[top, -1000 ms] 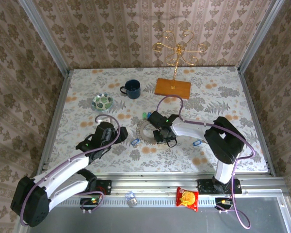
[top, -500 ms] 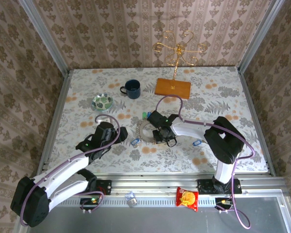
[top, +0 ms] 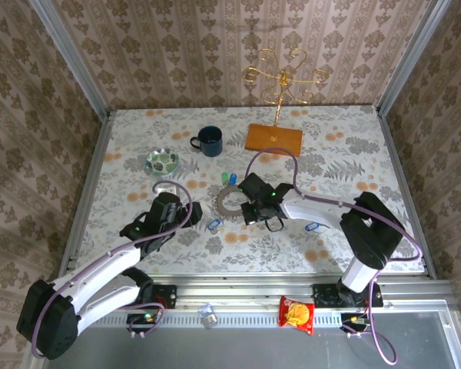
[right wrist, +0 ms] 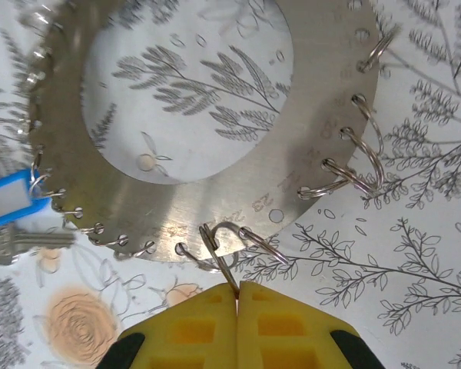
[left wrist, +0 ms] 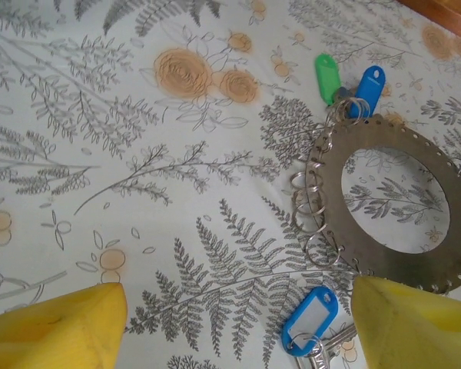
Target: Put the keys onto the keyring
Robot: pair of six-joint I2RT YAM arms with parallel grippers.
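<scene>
Right pincer (right wrist: 237, 296) just pressed together, pinching small wire loop (right wrist: 229, 244) on keyring (right wrist: 238, 194) rim. Left pincer (left wrist: 234, 304) spread above bench (left wrist: 100, 154), blue-tagged key (left wrist: 311, 317) beneath. Threading looks next.

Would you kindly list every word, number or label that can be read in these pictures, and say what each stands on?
"23": this seems to be stamped on the keyring, next to a hole.
Other stamped numbers along the keyring: too faint to read.
Red snack packet: print too small to read.
Blue key tag: no legible writing.
</scene>
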